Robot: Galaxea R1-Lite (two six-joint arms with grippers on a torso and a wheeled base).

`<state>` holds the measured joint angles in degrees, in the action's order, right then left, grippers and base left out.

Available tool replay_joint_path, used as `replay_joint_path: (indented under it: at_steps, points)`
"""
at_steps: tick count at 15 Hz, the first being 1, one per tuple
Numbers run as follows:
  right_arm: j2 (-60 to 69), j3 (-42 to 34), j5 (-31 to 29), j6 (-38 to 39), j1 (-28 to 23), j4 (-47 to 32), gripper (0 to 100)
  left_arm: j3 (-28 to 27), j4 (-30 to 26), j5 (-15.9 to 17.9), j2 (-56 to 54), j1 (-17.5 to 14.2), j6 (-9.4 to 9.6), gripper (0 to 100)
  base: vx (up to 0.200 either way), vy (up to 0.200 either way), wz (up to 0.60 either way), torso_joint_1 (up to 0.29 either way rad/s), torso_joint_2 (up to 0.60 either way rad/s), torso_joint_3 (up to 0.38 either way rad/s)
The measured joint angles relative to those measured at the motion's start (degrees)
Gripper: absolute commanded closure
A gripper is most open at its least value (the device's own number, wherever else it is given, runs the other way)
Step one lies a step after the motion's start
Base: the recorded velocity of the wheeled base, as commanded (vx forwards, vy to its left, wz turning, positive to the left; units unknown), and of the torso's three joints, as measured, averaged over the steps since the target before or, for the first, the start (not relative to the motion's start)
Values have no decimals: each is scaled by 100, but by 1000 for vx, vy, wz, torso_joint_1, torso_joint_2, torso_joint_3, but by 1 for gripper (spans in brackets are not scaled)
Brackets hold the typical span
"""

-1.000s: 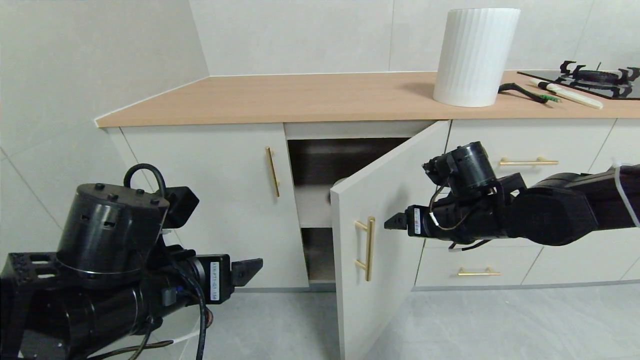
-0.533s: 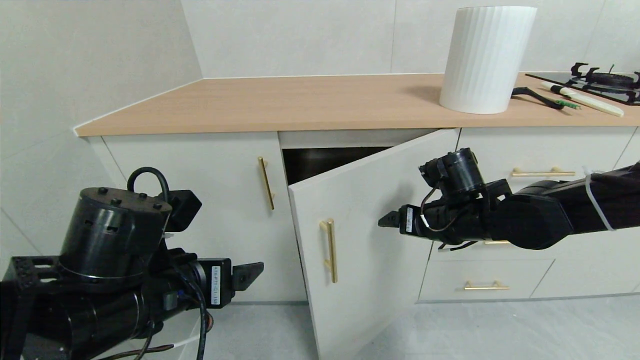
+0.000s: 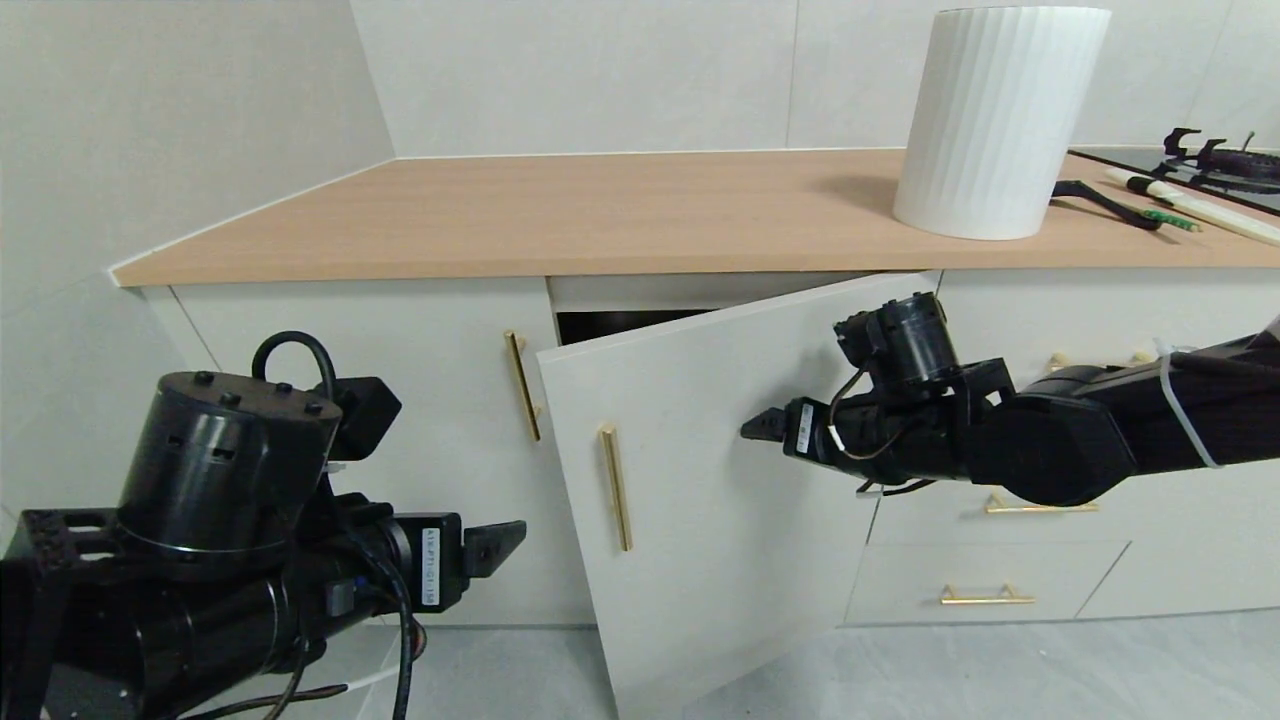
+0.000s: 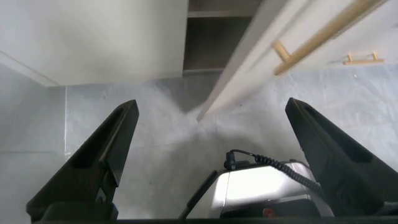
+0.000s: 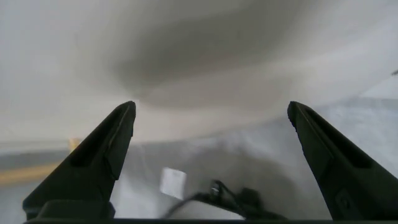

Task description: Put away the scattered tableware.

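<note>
Running into a tiled corner, the wooden countertop [image 3: 560, 215] carries a white ribbed container [image 3: 995, 120]. The scattered tableware, a black utensil [image 3: 1105, 203] and a pale stick with a black band [image 3: 1190, 207], lies just beside it, near the gas hob [image 3: 1225, 165]. Below, a white cabinet door [image 3: 720, 480] with a gold handle [image 3: 616, 488] stands ajar. The right gripper [image 3: 757, 428], jaws spread wide and empty, points close at the door's face. The left gripper [image 3: 500, 545], likewise spread and empty, hangs low above the grey floor [image 3: 1000, 670].
</note>
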<state>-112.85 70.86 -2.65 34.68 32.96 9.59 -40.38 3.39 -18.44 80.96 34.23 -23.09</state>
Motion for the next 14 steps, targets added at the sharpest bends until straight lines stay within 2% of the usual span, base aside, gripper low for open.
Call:
replay_joint_path:
  at_steps: [7, 8, 12, 14]
  points:
    - [-134, 369, -80, 730, 63, 157, 0, 2, 2, 2, 5, -4, -1, 0, 0, 0, 0, 0, 0, 0]
    - [-178, 429, -178, 757, 61, 157, 0, 5, 2, 0, 5, -4, 0, 0, 0, 0, 0, 0, 0, 0]
    - [-590, 957, -1167, 916, 61, 157, 0, 5, 2, 2, 7, -4, -1, 0, 0, 0, 0, 0, 0, 0]
    - [-746, 1102, -1312, 937, 38, 157, 0, 5, 2, 0, 7, -4, -1, 0, 0, 0, 0, 0, 0, 0]
